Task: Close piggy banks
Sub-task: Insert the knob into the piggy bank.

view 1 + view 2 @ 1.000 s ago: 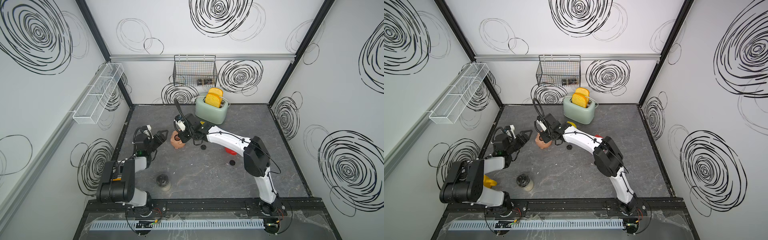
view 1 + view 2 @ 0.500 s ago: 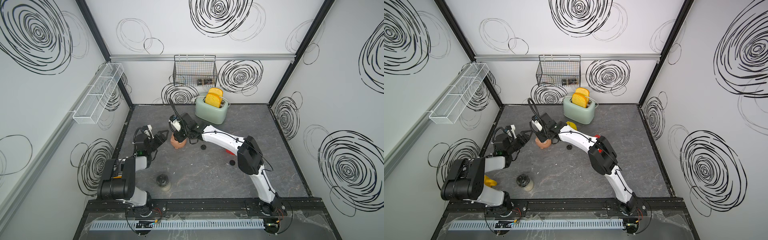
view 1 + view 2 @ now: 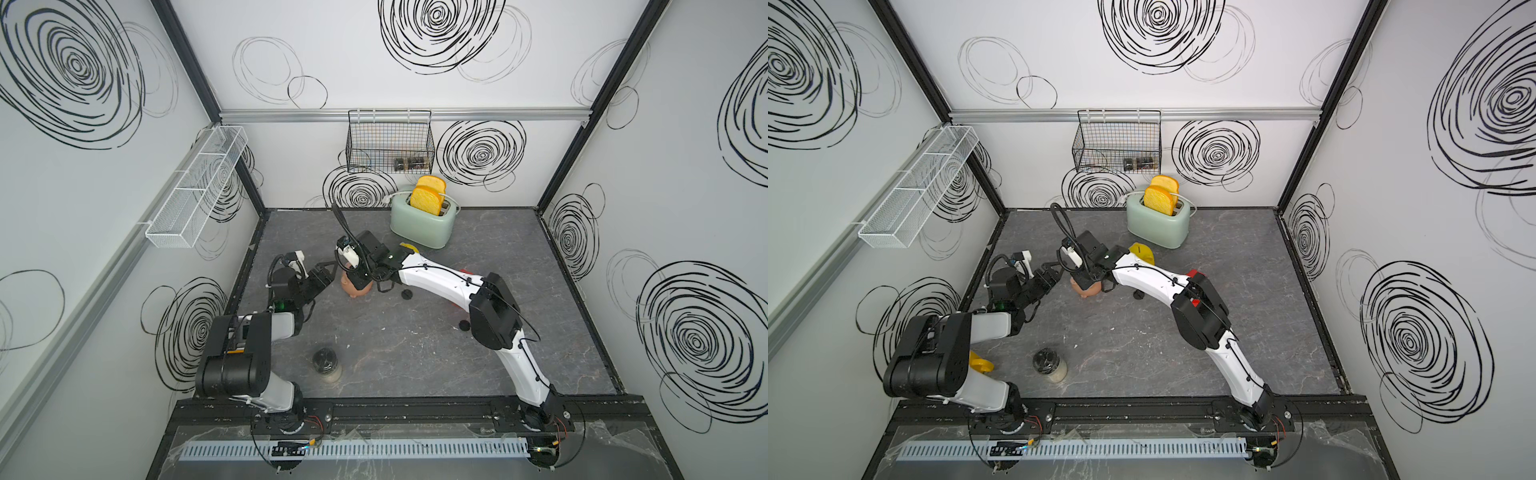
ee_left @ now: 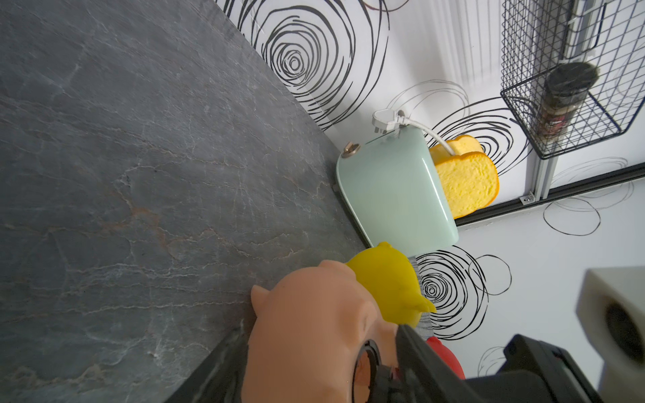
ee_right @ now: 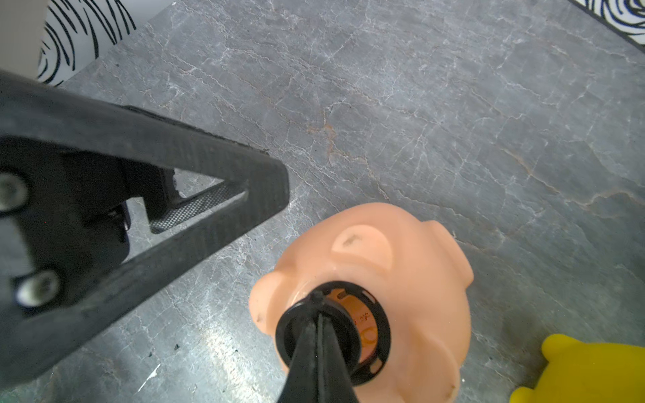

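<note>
Pressing a black plug (image 5: 289, 335) into the belly hole of a pink piggy bank (image 5: 419, 279).
The jaws of the right gripper (image 5: 319, 314) pinch together on the plug, which sits tilted over the hole, seemingly not yet seated. The bank lies belly-up on the grey table (image 3: 415, 353), so the hole faces the arm. The left gripper (image 3: 330, 272) hovers just beside it, jaws apart, likely to steady it.
</note>
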`<action>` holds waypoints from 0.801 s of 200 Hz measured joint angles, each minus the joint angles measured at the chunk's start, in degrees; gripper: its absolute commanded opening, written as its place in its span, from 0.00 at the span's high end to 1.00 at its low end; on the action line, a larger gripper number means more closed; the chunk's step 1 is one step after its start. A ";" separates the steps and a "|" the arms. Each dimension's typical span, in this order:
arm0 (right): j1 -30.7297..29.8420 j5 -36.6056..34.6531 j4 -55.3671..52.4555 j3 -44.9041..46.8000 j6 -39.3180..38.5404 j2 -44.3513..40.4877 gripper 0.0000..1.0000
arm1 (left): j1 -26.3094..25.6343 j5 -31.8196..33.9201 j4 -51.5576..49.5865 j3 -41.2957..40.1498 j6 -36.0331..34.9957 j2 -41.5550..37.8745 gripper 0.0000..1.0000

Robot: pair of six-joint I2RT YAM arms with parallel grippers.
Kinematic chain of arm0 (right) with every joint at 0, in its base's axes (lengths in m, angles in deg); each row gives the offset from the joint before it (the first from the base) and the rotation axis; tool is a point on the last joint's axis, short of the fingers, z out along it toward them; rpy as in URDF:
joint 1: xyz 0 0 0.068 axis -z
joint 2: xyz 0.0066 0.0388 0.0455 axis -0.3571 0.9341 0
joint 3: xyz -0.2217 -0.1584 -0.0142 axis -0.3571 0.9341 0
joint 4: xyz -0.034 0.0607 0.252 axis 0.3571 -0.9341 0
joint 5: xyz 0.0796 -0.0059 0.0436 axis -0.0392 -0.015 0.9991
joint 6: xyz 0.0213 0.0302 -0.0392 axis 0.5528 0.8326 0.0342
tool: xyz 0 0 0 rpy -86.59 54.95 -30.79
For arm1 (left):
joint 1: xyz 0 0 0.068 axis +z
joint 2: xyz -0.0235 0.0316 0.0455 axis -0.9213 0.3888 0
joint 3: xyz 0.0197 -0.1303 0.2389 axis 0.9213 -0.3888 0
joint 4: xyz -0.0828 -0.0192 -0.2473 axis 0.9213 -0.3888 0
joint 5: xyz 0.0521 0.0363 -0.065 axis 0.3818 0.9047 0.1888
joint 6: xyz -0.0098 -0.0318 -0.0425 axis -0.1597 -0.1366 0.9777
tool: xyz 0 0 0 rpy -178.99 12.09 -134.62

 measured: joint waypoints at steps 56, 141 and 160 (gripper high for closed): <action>-0.04 -1.88 -0.81 -0.22 -0.02 0.59 1.00 | -0.02 0.00 0.00 0.00 0.00 0.11 0.29; -0.48 -4.50 -1.81 -2.08 -0.20 1.92 1.00 | -0.33 0.00 0.04 0.02 0.00 1.03 0.29; -0.85 -5.44 -3.06 -4.15 -0.22 3.13 1.00 | -0.39 0.00 0.04 0.02 0.00 1.11 0.29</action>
